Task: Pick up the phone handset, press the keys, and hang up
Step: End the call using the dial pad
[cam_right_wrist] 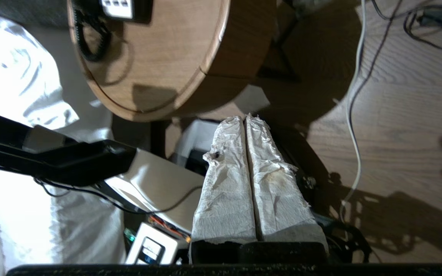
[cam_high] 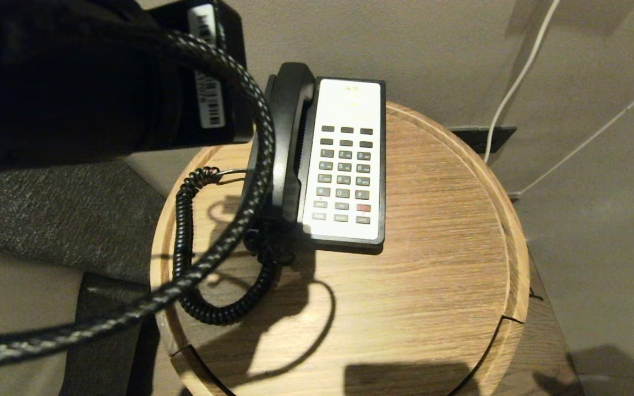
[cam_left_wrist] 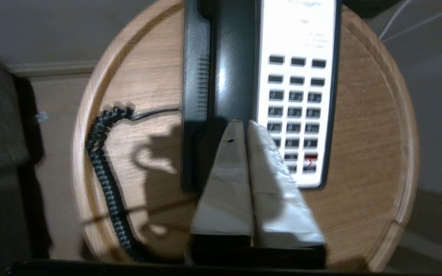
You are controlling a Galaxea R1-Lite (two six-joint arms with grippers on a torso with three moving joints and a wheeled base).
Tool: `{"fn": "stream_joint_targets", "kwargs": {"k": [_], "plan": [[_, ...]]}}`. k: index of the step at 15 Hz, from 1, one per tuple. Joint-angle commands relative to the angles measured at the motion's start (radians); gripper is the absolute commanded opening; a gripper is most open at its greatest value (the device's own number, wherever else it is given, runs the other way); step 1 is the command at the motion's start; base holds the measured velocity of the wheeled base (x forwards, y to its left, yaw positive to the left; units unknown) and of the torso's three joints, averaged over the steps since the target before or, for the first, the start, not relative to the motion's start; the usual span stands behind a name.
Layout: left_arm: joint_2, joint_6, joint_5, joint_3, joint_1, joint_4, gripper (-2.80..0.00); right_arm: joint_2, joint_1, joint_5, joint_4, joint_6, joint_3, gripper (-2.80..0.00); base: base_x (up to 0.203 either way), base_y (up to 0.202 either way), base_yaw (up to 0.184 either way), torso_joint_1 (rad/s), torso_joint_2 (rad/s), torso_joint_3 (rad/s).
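Phone handset (cam_high: 289, 137) sits in its cradle on the phone base (cam_high: 350, 159), on the round wooden surface (cam_high: 432, 264); coiled cord (cam_high: 185, 242) slack beside it. Left hand (cam_left_wrist: 244, 124) hovers above the handset's lower end, fingers pressed together, holding nothing. Right hand (cam_right_wrist: 246, 119) is off the surface (parked low over the floor), also pinched together, empty. From this alone I can't tell whether lifting and key presses are done or pending.

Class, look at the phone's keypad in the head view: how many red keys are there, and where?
1. The single red key sits in the right column, second row from the near end of the phone base. All other keys look dark or grey; none appears hidden.
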Motion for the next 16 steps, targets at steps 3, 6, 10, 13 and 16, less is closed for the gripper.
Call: {"fn": "stream_joint_targets", "kwargs": {"k": [3,6,10,13,16], "plan": [[-0.133,-0.080,0.031,-0.017,-0.017,0.058,-2.80,-0.063,-0.016,-0.004,0.000,0.007,0.091,-2.80,0.000,0.000,0.000,0.000,0.00,0.000],[-0.193,-0.150,0.041,-0.040,0.013,0.122,-2.80,-0.137,-0.070,-0.005,0.002,0.011,0.157,-2.80,0.000,0.000,0.000,0.000,0.00,0.000],[-0.263,-0.186,0.043,-0.058,0.142,0.238,-2.80,-0.135,-0.136,0.001,-0.035,0.011,0.198,-2.80,0.000,0.000,0.000,0.000,0.00,0.000],[-0.279,-0.194,0.041,-0.047,0.142,0.241,-2.80,-0.028,-0.136,0.023,-0.120,0.005,0.203,-2.80,0.000,0.000,0.000,0.000,0.00,0.000],[-0.278,-0.194,0.034,-0.041,0.119,0.234,-2.80,0.141,-0.136,0.077,-0.218,0.003,0.195,-2.80,0.000,0.000,0.000,0.000,0.00,0.000]]}}
